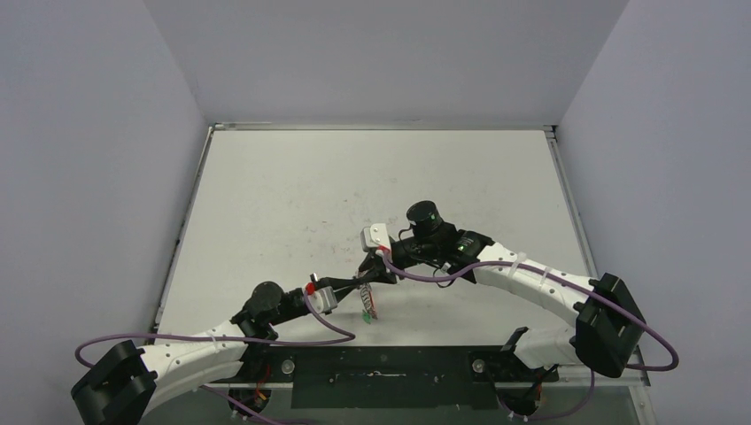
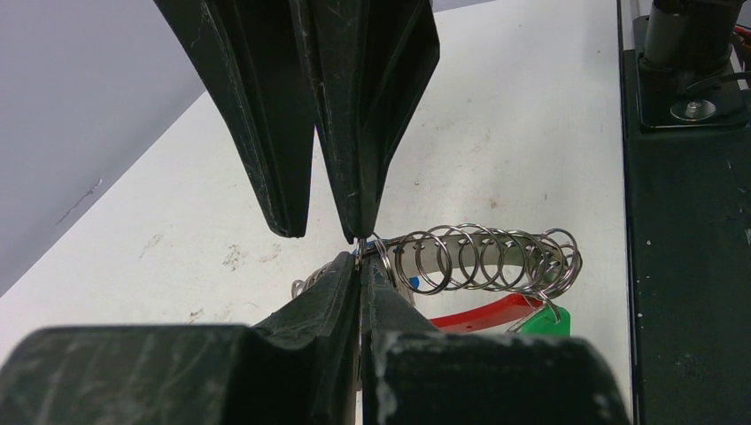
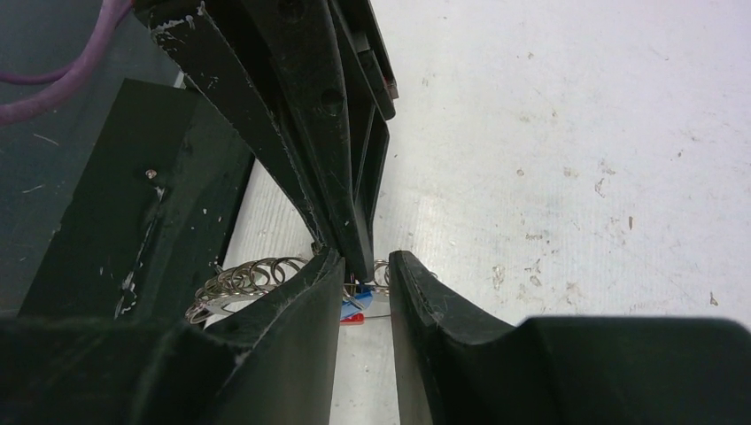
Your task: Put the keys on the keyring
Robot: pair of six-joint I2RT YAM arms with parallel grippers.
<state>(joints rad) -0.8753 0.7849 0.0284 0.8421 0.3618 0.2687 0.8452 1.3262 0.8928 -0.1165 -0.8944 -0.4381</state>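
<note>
The keyring (image 2: 483,258), a silvery wire coil with a red curved section (image 2: 483,312), hangs well above the table between both arms. My left gripper (image 2: 360,258) is shut on one end of the coil. A green key head (image 2: 545,320) dangles at the coil's far end, and a blue key head (image 3: 352,307) shows under the gripped end. My right gripper (image 3: 365,263) is open, its jaws straddling the tip of the left gripper's fingers (image 3: 341,159) and the wire there. From above, the keyring (image 1: 367,295) sits between the left gripper (image 1: 347,289) and the right gripper (image 1: 376,264).
The white table (image 1: 354,177) is scuffed and walled by grey panels on three sides. A black base plate (image 1: 381,372) runs along the near edge, in front of the keyring. Purple cables (image 1: 425,276) loop off both arms.
</note>
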